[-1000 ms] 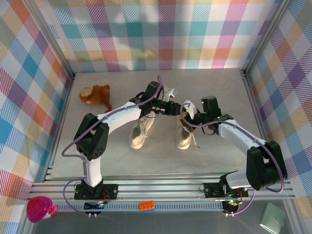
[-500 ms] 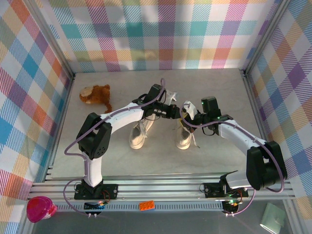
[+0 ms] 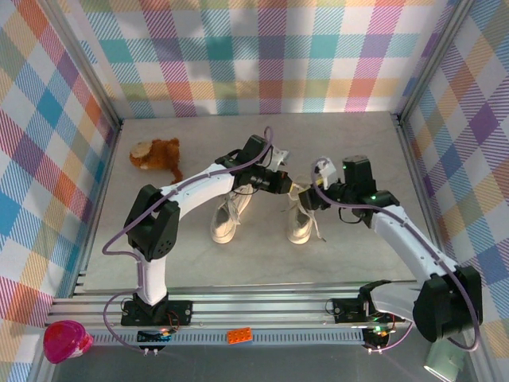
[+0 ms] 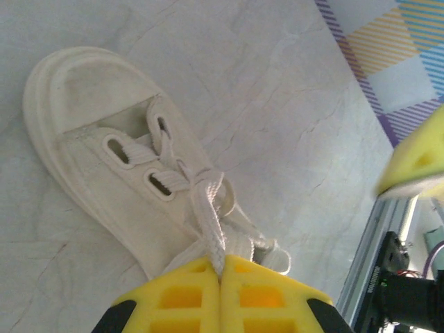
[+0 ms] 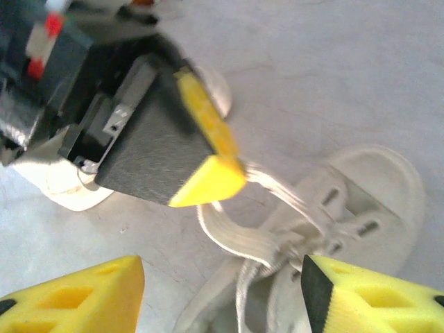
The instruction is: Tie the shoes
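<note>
Left fingers (image 4: 208, 295): yellow blocky pads pressed together, pinching a flat woven white lace (image 4: 210, 218).
Right fingers (image 5: 76, 295): yellow wedges spread wide, nothing between them.
Cream canvas low-top shoes (image 3: 301, 224): smooth rounded toe caps; one just beyond the left fingers, its heel hidden by them.
Pale marbled counter (image 3: 358, 151): under both shoes.

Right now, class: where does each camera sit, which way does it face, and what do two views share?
Top external: above, behind the bases, facing down at the table; both arms show.
Left wrist: on the left arm, facing down past the left gripper, shut on a shoe's lace.
Right wrist: on the right arm, facing down through the open right gripper.
Shared: both wrist views show that lace and left gripper.
</note>
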{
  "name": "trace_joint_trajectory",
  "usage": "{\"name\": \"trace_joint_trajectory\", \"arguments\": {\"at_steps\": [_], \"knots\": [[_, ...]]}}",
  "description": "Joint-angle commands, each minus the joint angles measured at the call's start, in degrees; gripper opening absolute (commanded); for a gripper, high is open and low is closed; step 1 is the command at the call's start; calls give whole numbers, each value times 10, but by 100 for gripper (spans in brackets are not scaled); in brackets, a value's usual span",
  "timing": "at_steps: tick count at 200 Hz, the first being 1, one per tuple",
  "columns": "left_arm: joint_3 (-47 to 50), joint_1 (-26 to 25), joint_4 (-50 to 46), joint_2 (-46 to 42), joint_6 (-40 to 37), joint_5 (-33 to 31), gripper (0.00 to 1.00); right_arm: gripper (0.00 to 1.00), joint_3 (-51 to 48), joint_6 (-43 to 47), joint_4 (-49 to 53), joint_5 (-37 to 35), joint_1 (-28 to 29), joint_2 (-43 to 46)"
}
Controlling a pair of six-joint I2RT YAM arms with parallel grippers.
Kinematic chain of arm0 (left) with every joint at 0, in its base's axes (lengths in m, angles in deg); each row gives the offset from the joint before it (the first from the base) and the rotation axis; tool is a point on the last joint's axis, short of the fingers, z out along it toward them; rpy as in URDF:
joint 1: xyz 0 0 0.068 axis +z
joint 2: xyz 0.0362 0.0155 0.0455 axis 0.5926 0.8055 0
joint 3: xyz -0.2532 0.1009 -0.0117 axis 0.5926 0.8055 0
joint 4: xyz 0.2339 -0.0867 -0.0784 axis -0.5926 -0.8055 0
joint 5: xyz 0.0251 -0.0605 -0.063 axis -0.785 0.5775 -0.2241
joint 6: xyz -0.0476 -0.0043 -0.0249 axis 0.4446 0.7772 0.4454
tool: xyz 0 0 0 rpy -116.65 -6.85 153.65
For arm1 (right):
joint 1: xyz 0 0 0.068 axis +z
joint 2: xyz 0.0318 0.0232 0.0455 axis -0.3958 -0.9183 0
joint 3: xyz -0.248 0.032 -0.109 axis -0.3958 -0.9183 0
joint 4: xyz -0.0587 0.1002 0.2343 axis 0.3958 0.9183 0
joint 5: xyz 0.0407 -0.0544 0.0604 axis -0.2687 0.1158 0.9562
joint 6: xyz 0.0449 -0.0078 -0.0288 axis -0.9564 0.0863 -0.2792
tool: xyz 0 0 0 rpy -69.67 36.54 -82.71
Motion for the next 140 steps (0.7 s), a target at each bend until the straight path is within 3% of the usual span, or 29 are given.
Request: {"name": "trace_joint_trajectory", "arguments": {"at_steps": [1,23,47,80,140], "knots": [[-19,-5,-35,-27,-25,-22,0,63,25,-105,103,-40,-34,7],[-33,-11,-58,-34,-51,-42,0,61,21,-174,152,-71,-84,-32],[-53,-21,-95,-40,-83,-66,0,54,0,-218,147,-43,-117,-95],[-53,-38,-105,-52,-120,-86,0,42,-53,-243,59,25,-114,-143],[-94,-45,-139,-43,-154,-105,0,30,-104,-268,-77,122,-80,-221]]}}
